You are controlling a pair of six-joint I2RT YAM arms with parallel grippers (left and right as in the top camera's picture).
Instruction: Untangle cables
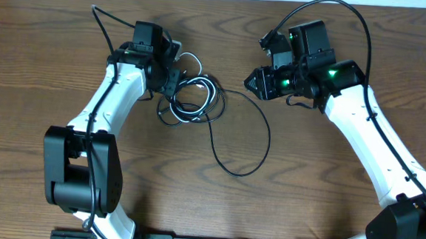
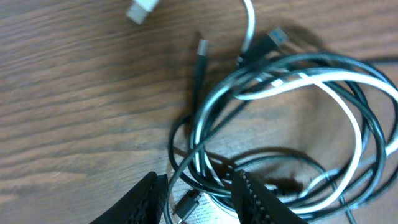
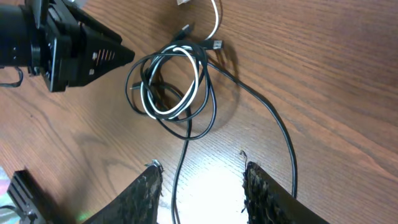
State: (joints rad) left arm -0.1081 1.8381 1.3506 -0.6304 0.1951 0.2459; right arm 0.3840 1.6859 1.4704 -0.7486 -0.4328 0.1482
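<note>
Black ridged fingers of the left gripper fill the bottom of its wrist view. They stand partly apart, and a few thin strands and a small dark plug lie loose in the gap between them. The jaws are not closed on anything.

Just past those fingers sits the tangle of thin black, white and grey cables, coiled into overlapping loops on the brown wood-grain table. A white cable winds through the darker loops. A slim black plug end pokes out of the coil towards the top, and a flat white plug lies apart at the upper edge.

From above, the tangle lies a little left of the table's middle, and the left gripper's tip reaches its upper left edge. One long black cable leaves the coil and sweeps right and down in a wide open loop before curving back.

The right gripper hangs over the table just to the right of the coil, its nose pointing towards it. Its two rough black fingers are moderately spread and hold nothing. In the right wrist view, a stretch of the long black cable runs along the wood beneath the gap, and the far side of the loop passes outside the right-hand finger.
</note>
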